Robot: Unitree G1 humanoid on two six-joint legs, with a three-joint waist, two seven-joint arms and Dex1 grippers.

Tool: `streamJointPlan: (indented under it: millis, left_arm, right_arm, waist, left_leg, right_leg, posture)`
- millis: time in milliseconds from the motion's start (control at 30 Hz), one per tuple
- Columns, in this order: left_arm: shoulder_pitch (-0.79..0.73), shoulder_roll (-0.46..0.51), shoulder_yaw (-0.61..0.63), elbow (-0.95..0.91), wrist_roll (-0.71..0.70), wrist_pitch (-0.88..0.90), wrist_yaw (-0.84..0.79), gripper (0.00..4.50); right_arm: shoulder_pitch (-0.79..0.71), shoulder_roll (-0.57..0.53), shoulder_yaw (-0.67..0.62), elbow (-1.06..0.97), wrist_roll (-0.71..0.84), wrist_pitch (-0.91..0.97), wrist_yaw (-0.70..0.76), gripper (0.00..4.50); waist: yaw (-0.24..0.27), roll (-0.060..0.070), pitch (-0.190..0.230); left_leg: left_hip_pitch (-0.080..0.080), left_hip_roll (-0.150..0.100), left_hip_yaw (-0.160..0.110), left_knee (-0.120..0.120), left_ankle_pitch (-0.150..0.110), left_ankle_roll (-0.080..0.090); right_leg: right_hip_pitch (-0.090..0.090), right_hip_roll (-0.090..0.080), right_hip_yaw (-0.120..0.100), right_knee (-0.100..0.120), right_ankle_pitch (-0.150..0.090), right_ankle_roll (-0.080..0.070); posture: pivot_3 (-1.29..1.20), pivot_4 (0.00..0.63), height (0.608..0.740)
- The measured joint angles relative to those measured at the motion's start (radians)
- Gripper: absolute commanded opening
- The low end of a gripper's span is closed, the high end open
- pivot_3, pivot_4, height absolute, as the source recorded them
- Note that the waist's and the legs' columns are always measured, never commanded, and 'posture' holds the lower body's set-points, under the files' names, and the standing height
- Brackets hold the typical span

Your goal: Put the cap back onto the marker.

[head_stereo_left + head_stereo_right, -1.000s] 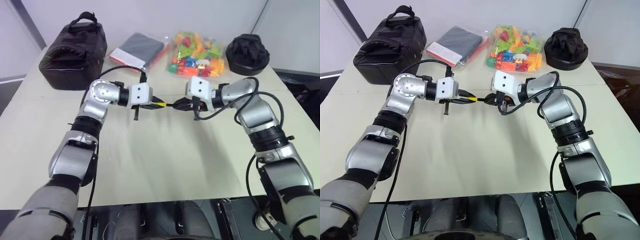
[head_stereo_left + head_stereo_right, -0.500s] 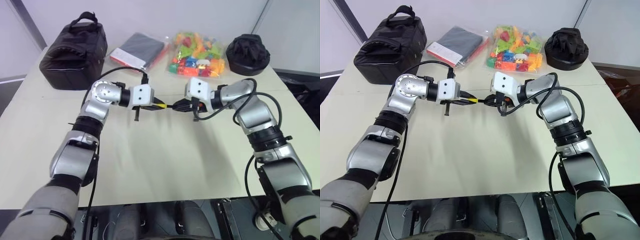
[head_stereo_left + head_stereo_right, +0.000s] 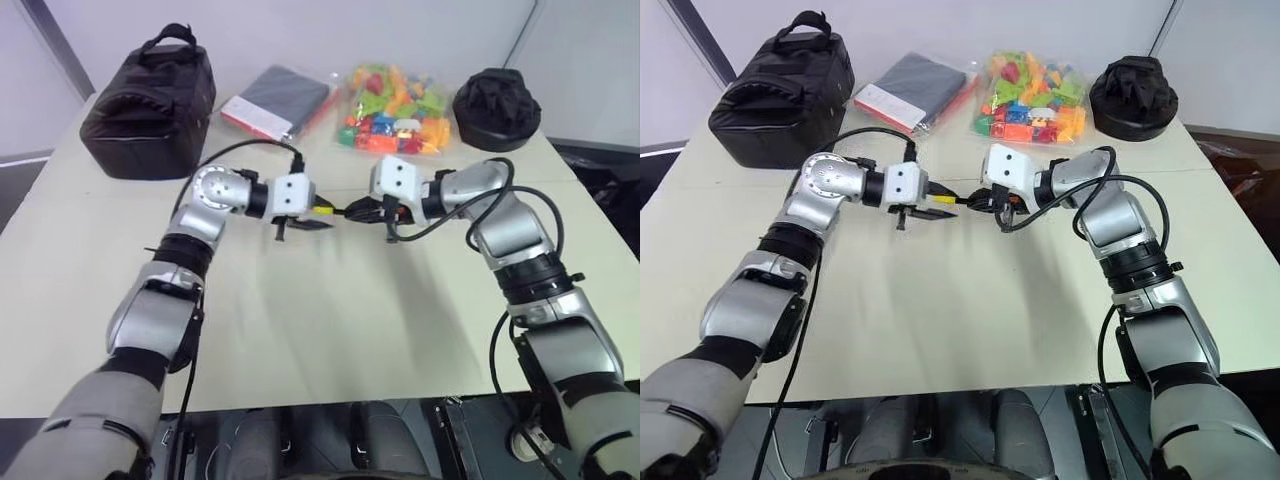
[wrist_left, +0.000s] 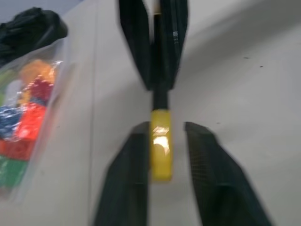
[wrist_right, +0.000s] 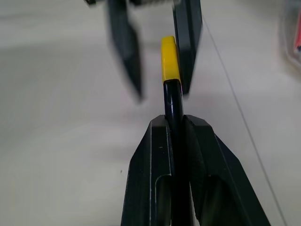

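L gripper (image 4: 162, 155) has just let go: its black fingers now stand apart, w/ the tiny bright yellow plastic cap (image 4: 160, 143) between them, touching one finger at most. A sec ago they pinched it. Cap sits on the end of the thin black pen-like marker (image 5: 173, 106), up over the pale table (image 3: 330, 300). R gripper (image 5: 175, 125) stays pressed tight on the marker. Looks like the cap is on, job nearly done.
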Motion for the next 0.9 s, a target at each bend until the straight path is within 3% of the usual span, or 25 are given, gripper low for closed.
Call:
streamJointPlan:
  millis: [100, 400, 567, 733, 900]
  left_arm:
    - [0.000, -0.002, -0.016, 0.007, 0.007, -0.004, 0.006, 4.42]
    - [-0.039, 0.032, -0.012, 0.100, 0.045, -0.042, 0.145, 4.47]
    - [-0.029, 0.091, 0.103, 0.090, -0.041, 0.047, 0.189, 4.47]
    - [0.174, 0.130, 0.217, -0.138, -0.178, 0.255, 0.204, 4.47]
    - [0.395, 0.144, 0.333, -0.441, -0.264, 0.529, 0.390, 4.47]
  right_arm:
    - [0.000, -0.002, 0.000, 0.000, 0.000, -0.019, -0.015, 0.00]
    - [0.048, -0.037, 0.000, 0.002, -0.002, -0.030, -0.014, 0.00]
    - [0.120, -0.107, -0.045, 0.007, -0.003, -0.025, -0.060, 0.00]
    - [0.185, -0.128, -0.177, 0.035, 0.005, 0.041, -0.218, 0.00]
    - [0.324, -0.125, -0.296, -0.019, 0.043, 0.197, -0.353, 0.00]
  waist:
    - [-0.002, 0.000, 0.000]
    - [-0.001, 0.000, 0.000]
    - [-0.002, 0.000, 0.000]
    - [-0.006, 0.000, 0.000]
    - [-0.001, 0.000, 0.000]
  left_leg:
    - [0.000, 0.000, 0.000, 0.000, 0.000, 0.000]
    - [0.000, 0.000, 0.000, 0.000, -0.001, 0.001]
    - [0.000, 0.000, -0.001, 0.000, 0.000, 0.000]
    - [0.000, 0.001, -0.001, 0.000, 0.001, -0.002]
    - [0.000, 0.002, -0.001, 0.000, 0.001, -0.002]
  right_leg:
    - [0.000, 0.000, 0.000, 0.000, 0.000, 0.000]
    - [0.000, 0.000, 0.000, 0.000, 0.000, 0.000]
    - [0.000, 0.000, 0.000, 0.000, 0.000, 0.000]
    - [0.000, 0.000, 0.000, 0.000, 0.000, 0.000]
    - [0.000, -0.001, 0.000, 0.000, 0.000, 0.000]
  posture:
    - [0.00, 0.150, 0.740]
    - [0.00, 0.150, 0.740]
    - [0.00, 0.150, 0.740]
    - [0.00, 0.150, 0.740]
    - [0.00, 0.150, 0.740]
